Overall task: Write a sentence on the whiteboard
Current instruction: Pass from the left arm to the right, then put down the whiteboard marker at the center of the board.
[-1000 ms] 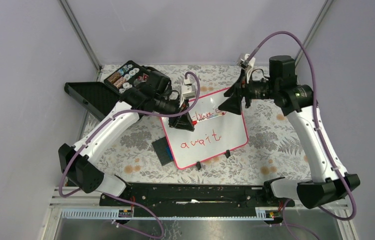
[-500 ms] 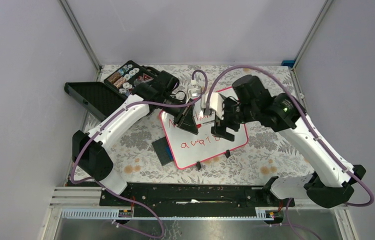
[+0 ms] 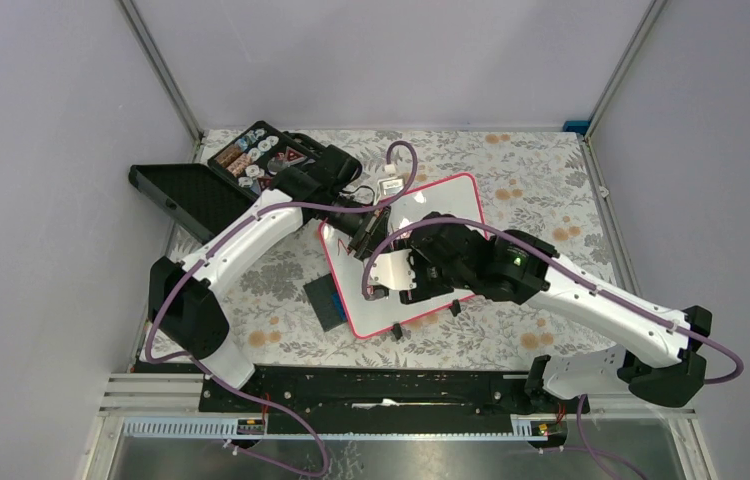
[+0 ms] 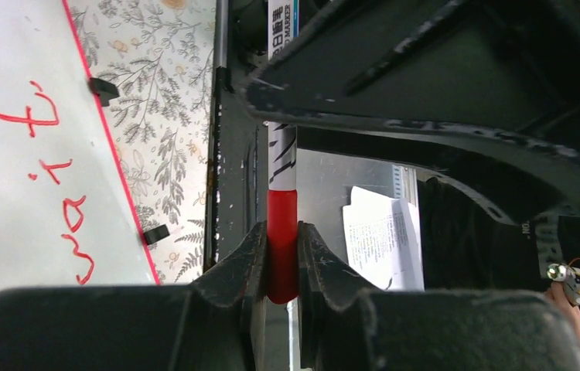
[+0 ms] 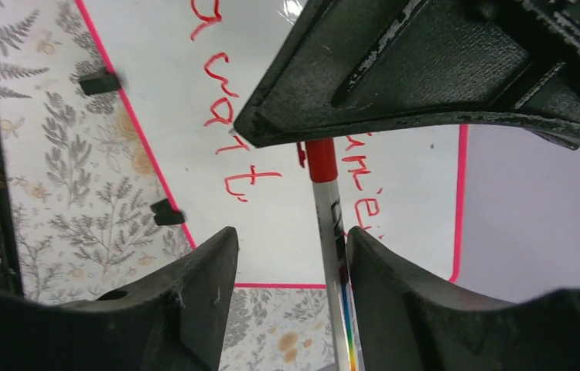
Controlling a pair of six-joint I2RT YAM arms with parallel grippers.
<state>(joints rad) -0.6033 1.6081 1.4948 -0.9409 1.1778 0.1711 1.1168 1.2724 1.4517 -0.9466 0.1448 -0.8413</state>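
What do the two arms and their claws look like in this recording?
Both the left arm and right arm have white links, black joints and black bases. A purple cable loops along each. A small green light glows on the right arm. The left claw and right claw are matte black, with pale scuffs on the edges.

Glossy, smooth white on the whiteboard (image 3: 448, 203), rimmed by a thin pink-red frame. The left gripper (image 4: 282, 246) shows matt black plastic, grainy and scuffed, around the marker (image 4: 281, 166) with its smooth plastic barrel. The floral tablecloth (image 3: 541, 180) looks matt.
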